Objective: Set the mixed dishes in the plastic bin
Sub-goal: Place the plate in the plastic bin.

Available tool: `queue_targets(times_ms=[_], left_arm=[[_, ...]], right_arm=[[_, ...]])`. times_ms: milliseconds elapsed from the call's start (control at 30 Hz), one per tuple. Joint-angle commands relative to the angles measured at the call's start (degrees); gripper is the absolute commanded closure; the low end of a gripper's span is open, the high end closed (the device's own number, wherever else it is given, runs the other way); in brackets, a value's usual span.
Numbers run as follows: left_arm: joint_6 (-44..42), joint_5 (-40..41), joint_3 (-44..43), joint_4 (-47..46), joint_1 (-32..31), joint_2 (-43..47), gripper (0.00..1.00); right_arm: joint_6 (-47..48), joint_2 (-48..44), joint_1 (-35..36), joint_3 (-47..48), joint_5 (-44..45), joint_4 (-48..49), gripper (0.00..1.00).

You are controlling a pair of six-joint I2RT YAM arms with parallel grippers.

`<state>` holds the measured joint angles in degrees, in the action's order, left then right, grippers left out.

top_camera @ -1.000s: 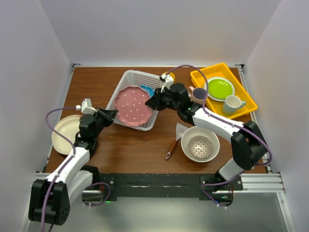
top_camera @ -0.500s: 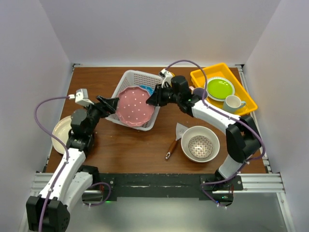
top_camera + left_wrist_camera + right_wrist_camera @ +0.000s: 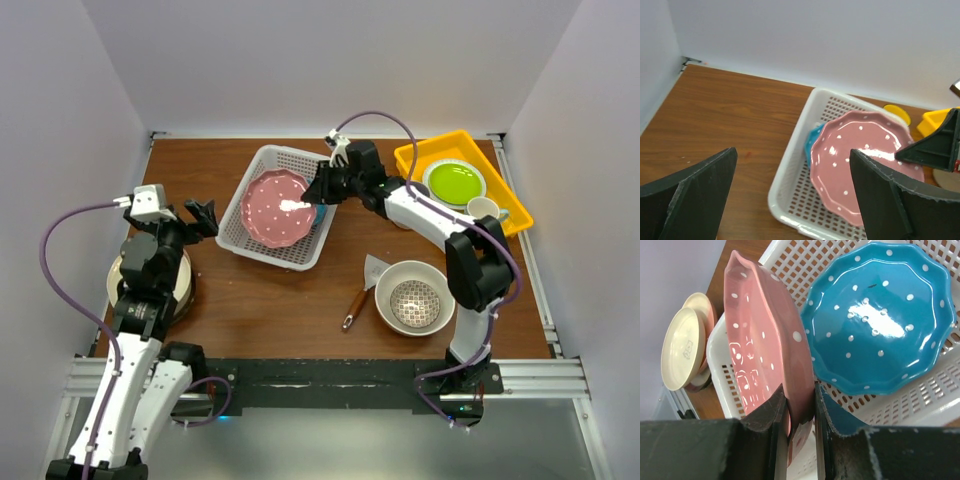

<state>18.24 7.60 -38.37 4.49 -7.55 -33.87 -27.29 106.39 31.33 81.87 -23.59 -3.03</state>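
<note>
Pinching the rim of the pink plate [image 3: 765, 335] with the right gripper [image 3: 799, 390], holding it on edge inside the basket [image 3: 262, 250], leaning over the blue plate [image 3: 880, 325] lying on the basket floor. Hanging the left gripper [image 3: 203, 216] spread wide and empty, just left of the basket, near the cream plates [image 3: 122, 272].

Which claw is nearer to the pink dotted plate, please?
Right. The right claw is clamped on the rim of the pink dotted plate; the left claw stands open left of the white bin, apart from it.
</note>
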Motion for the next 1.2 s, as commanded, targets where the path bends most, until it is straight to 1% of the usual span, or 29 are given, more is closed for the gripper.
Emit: queue_targets(times_ms=[0,167,600,933,1033,1067,1100,1167], left_arm=[[-6.90,4.18,-1.45,4.38,0.08,1.52,0.00],[-6.55,3.22,0.31,4.12,0.08,2.49,0.00],[-5.94,2.07,0.84,4.03,0.08,2.14,0.00],[-5.85,1.72,1.02,3.86,0.08,1.96,0.00],[-5.85,1.63,1.10,3.86,0.08,1.96,0.00],[-5.76,1.55,1.10,3.86,0.08,1.96,0.00],[-5.76,1.55,1.10,3.95,0.08,1.88,0.00],[-5.67,1.46,1.10,3.86,0.08,1.79,0.00]], right_arm=[[-2.86,0.83,0.22,8.04,-2.51,5.23,1.00],[-2.24,4.17,0.31,11.47,-1.02,3.82,1.00],[-1.19,10.59,-0.22,17.71,1.53,1.53,1.00],[0.13,13.67,-1.63,20.52,6.27,-1.01,1.00],[0.31,15.07,-1.62,22.01,9.52,-2.94,1.00],[0.48,15.77,-1.71,22.37,11.01,-3.56,0.96],[0.48,16.21,-1.63,22.55,11.46,-3.74,0.89],[0.83,17.44,-1.71,23.78,12.34,-4.70,0.85]])
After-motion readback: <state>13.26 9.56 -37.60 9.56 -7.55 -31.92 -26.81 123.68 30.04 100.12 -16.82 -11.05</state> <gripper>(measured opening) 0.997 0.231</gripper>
